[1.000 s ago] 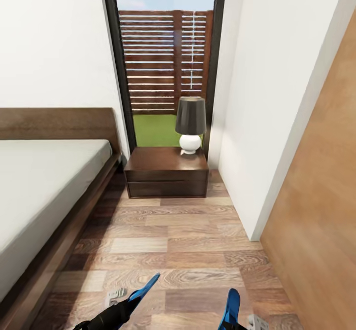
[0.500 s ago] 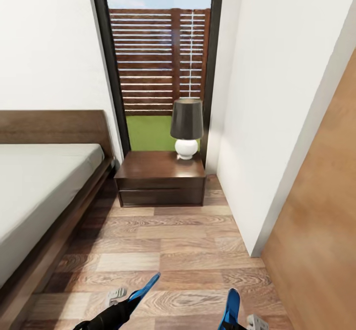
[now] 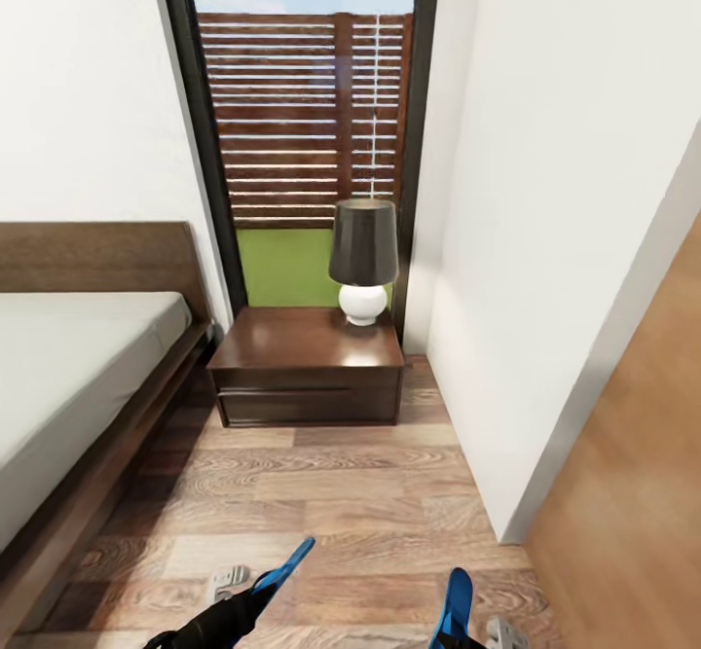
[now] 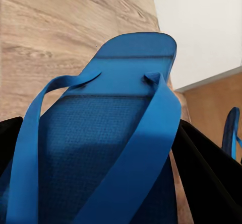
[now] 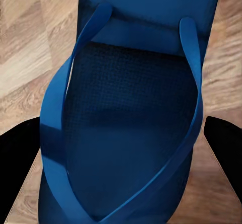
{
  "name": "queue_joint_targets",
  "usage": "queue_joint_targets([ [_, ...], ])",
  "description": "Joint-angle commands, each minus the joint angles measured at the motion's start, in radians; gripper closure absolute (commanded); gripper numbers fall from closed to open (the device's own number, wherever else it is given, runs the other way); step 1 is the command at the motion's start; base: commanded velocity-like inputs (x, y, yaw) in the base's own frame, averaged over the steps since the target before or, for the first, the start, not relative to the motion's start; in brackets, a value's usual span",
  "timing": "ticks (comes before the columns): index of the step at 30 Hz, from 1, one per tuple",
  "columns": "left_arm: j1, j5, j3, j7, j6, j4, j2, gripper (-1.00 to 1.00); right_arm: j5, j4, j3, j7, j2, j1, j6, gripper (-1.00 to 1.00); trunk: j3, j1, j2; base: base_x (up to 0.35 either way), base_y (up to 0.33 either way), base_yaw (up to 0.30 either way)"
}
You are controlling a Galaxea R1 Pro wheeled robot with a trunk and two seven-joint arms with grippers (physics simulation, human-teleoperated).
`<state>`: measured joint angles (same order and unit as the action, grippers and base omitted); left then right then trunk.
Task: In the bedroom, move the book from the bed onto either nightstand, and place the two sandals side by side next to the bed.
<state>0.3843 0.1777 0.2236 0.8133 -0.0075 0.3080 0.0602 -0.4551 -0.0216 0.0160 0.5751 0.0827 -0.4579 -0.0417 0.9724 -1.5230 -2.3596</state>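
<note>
We face the nightstand (image 3: 307, 365) (lamp (image 3: 363, 260) on top); each end effector, left (image 3: 255, 593) and right (image 3: 450, 630), grips a sandal.

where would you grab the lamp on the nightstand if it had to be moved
Probably the round white base, coming in from the front, the floor side. The dark shade is wide and flares above it. The lamp stands upright at the back right of the nightstand, with the window behind and the wall close on its right. Both grippers already hold sandals.

Bedroom: bed (image 3: 78, 377), nightstand (image 3: 307, 367), lamp (image 3: 363, 260)
</note>
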Motion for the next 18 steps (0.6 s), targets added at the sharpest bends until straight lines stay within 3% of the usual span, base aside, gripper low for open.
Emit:
queue_joint_targets([
  [1, 0.001, 0.003, 0.001, 0.003, -0.002, -0.001, 0.0, 1.0, 0.0, -0.002, 0.002, 0.004, 0.0, -0.001, -0.004, 1.0, 0.001, 0.0, 0.0, 0.315, -0.004, 0.0],
  [18, 0.001, 0.003, 0.002, 0.003, -0.002, -0.001, 0.001, 1.0, 0.0, -0.003, 0.002, 0.005, 0.0, -0.001, -0.004, 1.0, 0.001, 0.0, 0.0, 0.32, -0.001, 0.0],
])
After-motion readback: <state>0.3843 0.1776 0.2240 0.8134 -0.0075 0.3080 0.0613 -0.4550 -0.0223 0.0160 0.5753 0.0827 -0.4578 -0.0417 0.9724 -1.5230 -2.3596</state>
